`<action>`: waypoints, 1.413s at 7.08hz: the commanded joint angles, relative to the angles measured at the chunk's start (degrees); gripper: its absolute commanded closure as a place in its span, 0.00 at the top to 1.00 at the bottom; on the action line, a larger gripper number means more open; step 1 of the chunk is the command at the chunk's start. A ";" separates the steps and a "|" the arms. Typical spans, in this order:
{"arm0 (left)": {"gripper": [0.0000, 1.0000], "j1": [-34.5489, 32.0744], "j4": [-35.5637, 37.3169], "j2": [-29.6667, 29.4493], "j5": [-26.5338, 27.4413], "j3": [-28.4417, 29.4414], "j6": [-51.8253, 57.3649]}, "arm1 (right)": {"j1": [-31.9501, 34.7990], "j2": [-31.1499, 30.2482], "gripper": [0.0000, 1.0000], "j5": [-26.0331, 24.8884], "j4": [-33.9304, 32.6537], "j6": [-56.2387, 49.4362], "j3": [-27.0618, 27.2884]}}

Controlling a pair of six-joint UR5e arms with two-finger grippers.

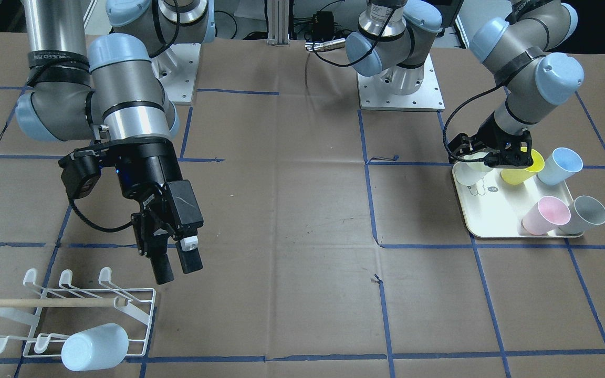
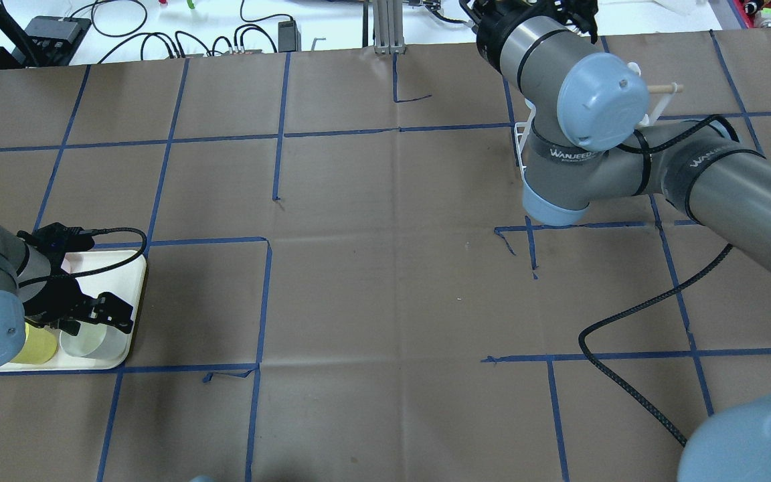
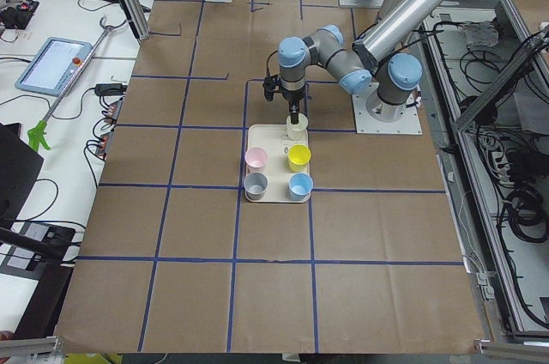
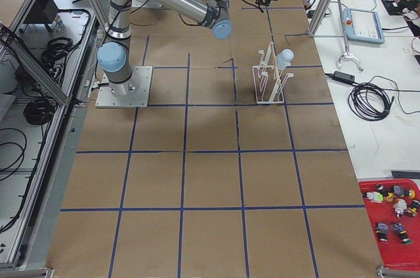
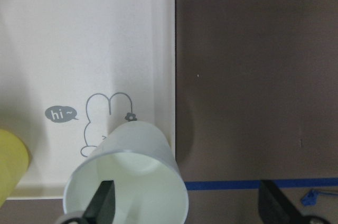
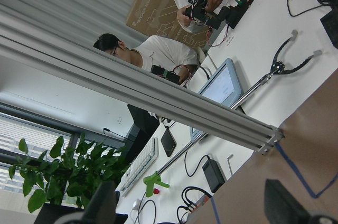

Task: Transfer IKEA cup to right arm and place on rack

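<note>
White, faintly see-through plastic: the IKEA cup (image 5: pixel 127 182) I am after stands mouth up in a corner of the cream tray (image 5: pixel 105 34). With the front-facing view read as a clock, that tray lies at about 3 o'clock on the worktop. In my left wrist view the cup sits at 7 o'clock, partly over the drawing printed on the tray. My left claw (image 5: pixel 185 183) is spread wide and holds nothing. One finger hangs inside the cup's mouth and the other well outside its wall, over the brown worktop. I judge the cup light, thin-walled, smooth and tapered, so it could slip or flex if squeezed hard. The wall near the rim looks the best place to pinch, one finger inside and one outside. That leaves the lower body free for the other side to take. The yellow cup (image 5: pixel 10 166) stands just beside it at 9 o'clock, so I should lift straight up. My right claw (image 1: pixel 178 270) hangs spread and empty above the rack (image 1: pixel 104 274) at 8 o'clock, where a pale blue cup (image 1: pixel 95 346) already lies.
</note>
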 commanded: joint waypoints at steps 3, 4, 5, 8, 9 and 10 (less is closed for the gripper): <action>0.23 0.10 0.27 -0.11 1.70 -0.41 -1.33 | 1.13 -3.18 1.00 -0.41 -5.60 13.28 7.66; 0.00 0.10 -0.34 -0.20 1.61 -0.41 -1.69 | 1.05 -3.55 1.00 -0.32 -5.69 13.29 8.03; 0.00 0.10 -0.52 -0.11 1.52 0.03 -1.87 | 1.05 -3.38 1.00 0.12 -5.95 13.29 7.86; 0.00 -0.16 -7.33 0.85 0.91 9.74 -1.78 | 0.87 -3.64 1.00 0.30 -5.95 13.29 7.68; 0.00 -0.69 -14.34 0.42 -0.40 17.27 -1.78 | 0.96 -3.72 1.00 0.39 -5.69 13.20 7.68; 0.00 -0.78 -23.55 -1.41 -4.68 28.05 -1.78 | 0.96 -3.73 1.00 0.04 -5.34 13.20 7.77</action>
